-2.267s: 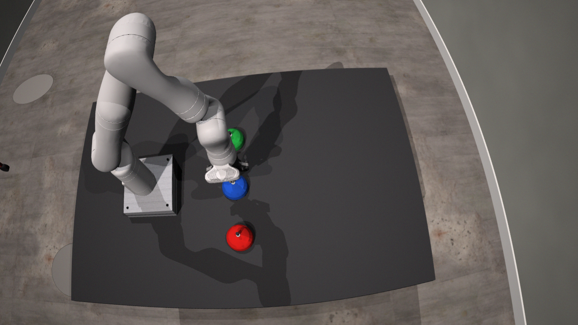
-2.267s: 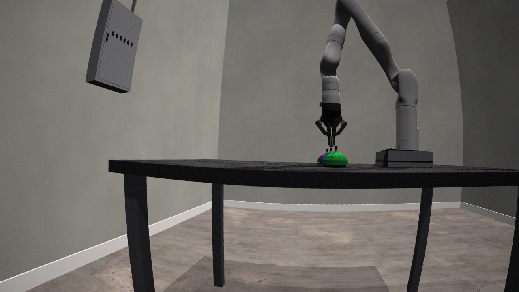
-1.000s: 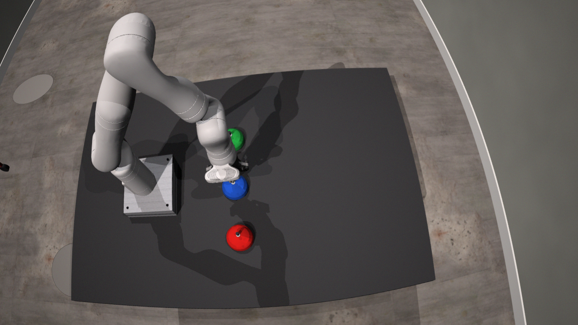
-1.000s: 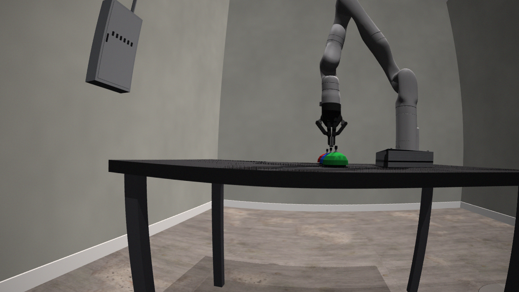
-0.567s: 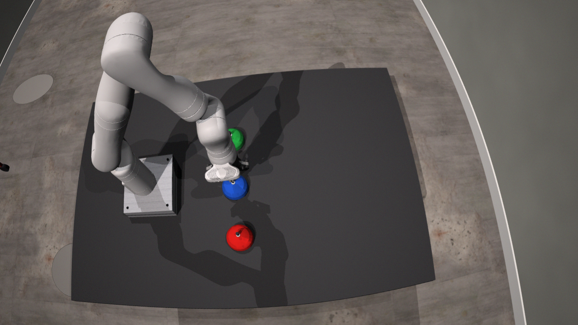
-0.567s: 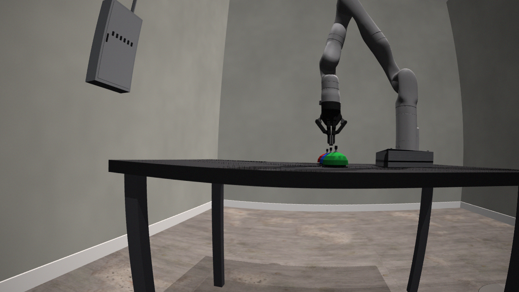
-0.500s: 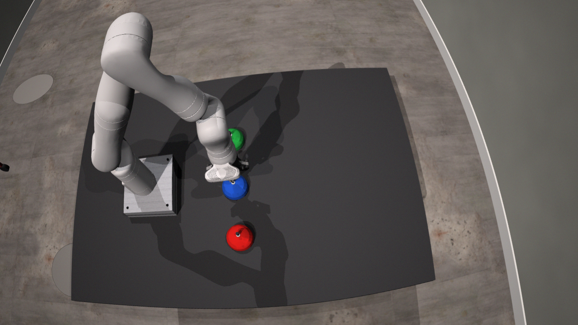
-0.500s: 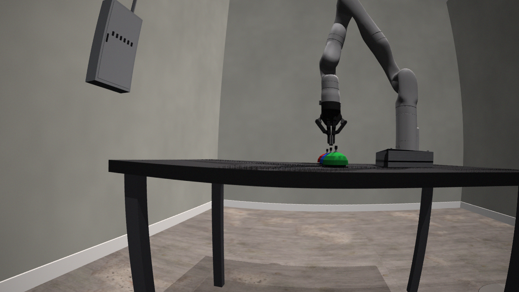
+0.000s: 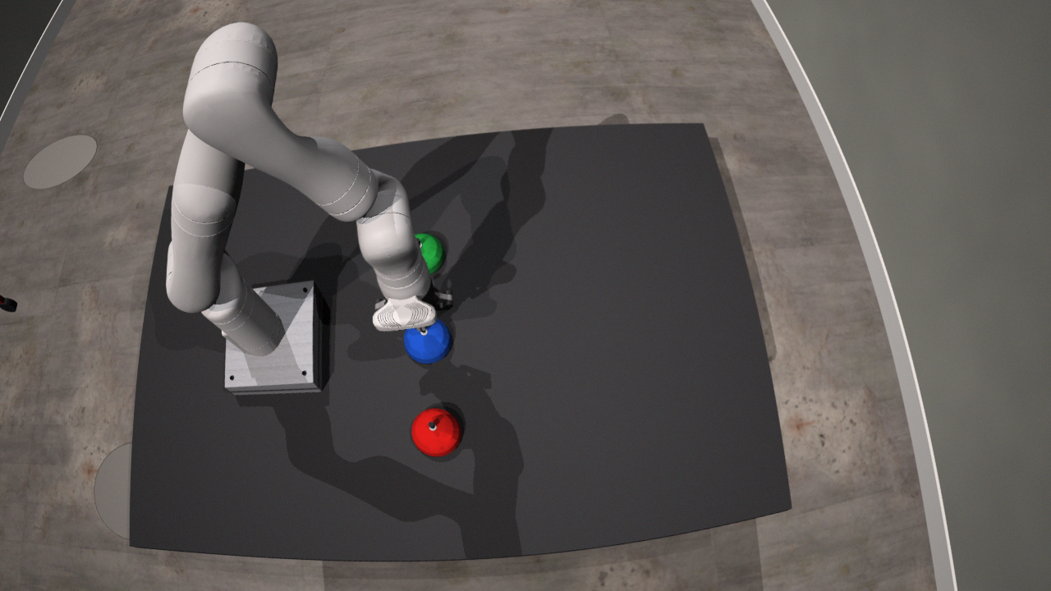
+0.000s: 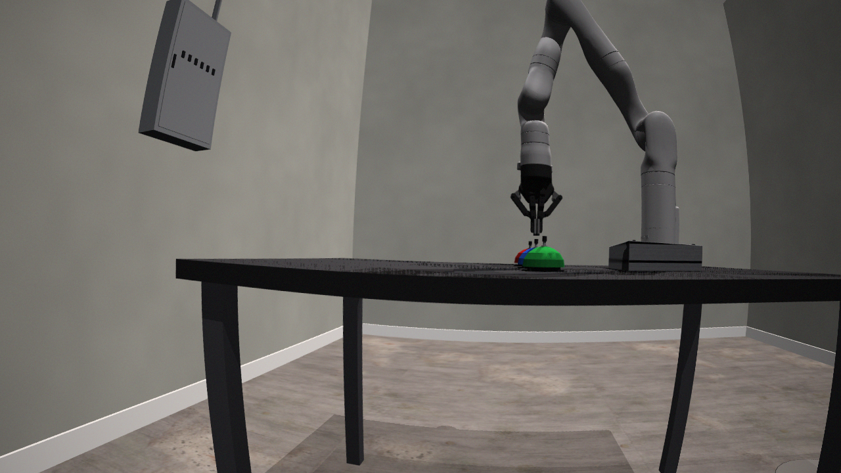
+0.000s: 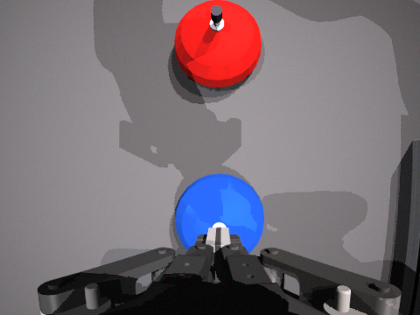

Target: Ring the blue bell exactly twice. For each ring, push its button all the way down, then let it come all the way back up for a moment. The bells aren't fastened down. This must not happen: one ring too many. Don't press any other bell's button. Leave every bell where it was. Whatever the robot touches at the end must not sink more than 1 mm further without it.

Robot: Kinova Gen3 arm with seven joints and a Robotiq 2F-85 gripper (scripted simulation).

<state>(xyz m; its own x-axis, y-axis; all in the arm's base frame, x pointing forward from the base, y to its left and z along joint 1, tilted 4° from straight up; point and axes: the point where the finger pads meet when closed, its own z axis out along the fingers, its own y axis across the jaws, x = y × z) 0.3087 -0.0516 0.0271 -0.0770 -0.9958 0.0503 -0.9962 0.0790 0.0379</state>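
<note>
While the arm (image 10: 594, 64) is bent over the black counter (image 9: 624, 330), the gripper (image 10: 536, 230) is pointed straight down above the blue bell (image 9: 427, 342), with its jaws brought fully together and nothing held between them. From the exterior view, a small gap is seen between the closed tips and the bell buttons below, so the bell is not being touched. From the wrist view, the blue bell (image 11: 220, 213) is seen directly under the closed tips, its button hidden behind them.

Three bells are set in a row on the counter, apart from one another. The blue bell is placed in the middle, with the green bell (image 9: 429, 253) on one side, partly hidden by the forearm from above, and the red bell (image 9: 436, 432) on the other. The red bell's button (image 11: 216, 17) is seen standing up. The arm's grey base block (image 9: 282, 334) is mounted on the counter beside the row. A grey box (image 10: 184, 73) is hung at a tilt by the wall.
</note>
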